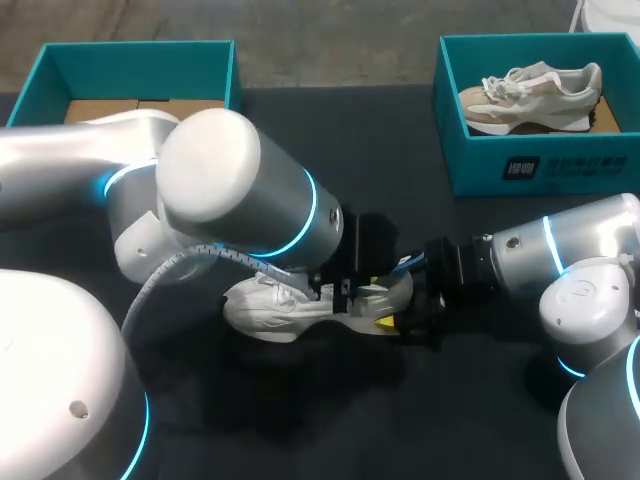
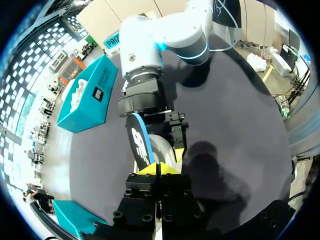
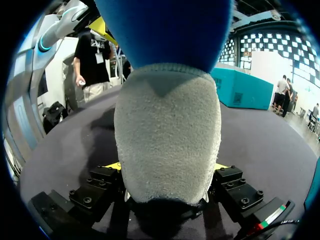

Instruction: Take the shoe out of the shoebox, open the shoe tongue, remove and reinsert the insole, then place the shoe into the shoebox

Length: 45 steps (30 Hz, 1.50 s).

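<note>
A white shoe point(image 1: 265, 308) stands upright on the black table, partly under my left arm's wrist. The insole point(image 2: 140, 142), blue underneath, sticks up at the shoe's heel. My left gripper point(image 2: 159, 169) has its yellow tips pressed together at the insole's near end. My right gripper point(image 3: 167, 167) stands wide, with the shoe's heel filling the gap and a finger point(image 2: 178, 134) against each side. In the head view the grippers meet by the shoe's right end point(image 1: 400, 312).
An empty teal shoebox point(image 1: 135, 50) stands at the back left. A second teal box point(image 1: 520, 165) at the back right holds a beige shoe point(image 1: 535, 95). Bare black tabletop lies in front of and between the boxes.
</note>
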### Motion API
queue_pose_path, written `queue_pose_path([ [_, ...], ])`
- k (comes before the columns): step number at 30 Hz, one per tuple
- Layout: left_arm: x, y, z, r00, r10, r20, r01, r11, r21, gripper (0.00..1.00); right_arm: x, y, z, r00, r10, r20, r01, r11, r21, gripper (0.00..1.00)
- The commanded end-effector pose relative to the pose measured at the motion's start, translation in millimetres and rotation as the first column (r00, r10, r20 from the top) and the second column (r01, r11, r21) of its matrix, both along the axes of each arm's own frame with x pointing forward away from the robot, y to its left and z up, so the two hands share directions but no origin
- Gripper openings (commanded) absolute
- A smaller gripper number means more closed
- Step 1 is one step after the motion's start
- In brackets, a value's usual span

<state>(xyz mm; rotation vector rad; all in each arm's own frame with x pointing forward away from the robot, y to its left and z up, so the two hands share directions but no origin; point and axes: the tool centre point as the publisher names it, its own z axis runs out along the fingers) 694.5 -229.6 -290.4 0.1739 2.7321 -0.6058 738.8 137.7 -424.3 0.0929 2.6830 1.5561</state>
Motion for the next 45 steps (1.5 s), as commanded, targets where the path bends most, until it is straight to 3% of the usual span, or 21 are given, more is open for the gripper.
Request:
queue_pose_path([
  [1, -1.6, 0, -1, 1.000, 0.005, 0.007, -0.005, 1.000, -0.004, 0.02, -2.3, 1, -2, 1.000, -0.001, 0.000, 0.001, 1.000, -0.006, 0.00],
  [3, -2.4, -1, -1, 1.000, 0.009, 0.013, -0.009, 1.000, -0.006, 0.06, -2.3, 1, -2, 1.000, -0.001, 0.000, 0.001, 1.000, -0.006, 0.00],
  [8, -3.7, -1, -1, 0.999, 0.023, 0.033, -0.023, 1.000, -0.002, 0.40, -2.3, 1, -2, 1.000, -0.001, 0.000, 0.001, 1.000, -0.006, 0.00],
  [9, -3.8, -1, -1, 0.999, 0.027, 0.034, -0.026, 1.000, -0.004, 0.41, -2.3, 1, -2, 1.000, -0.001, 0.000, 0.001, 1.000, -0.006, 0.00],
  [45, 28.1, -10, -35, 0.996, 0.066, 0.054, -0.063, 0.996, -0.064, 0.35, -2.3, 1, -2, 1.000, -0.001, 0.000, 0.001, 1.000, -0.006, 0.00],
])
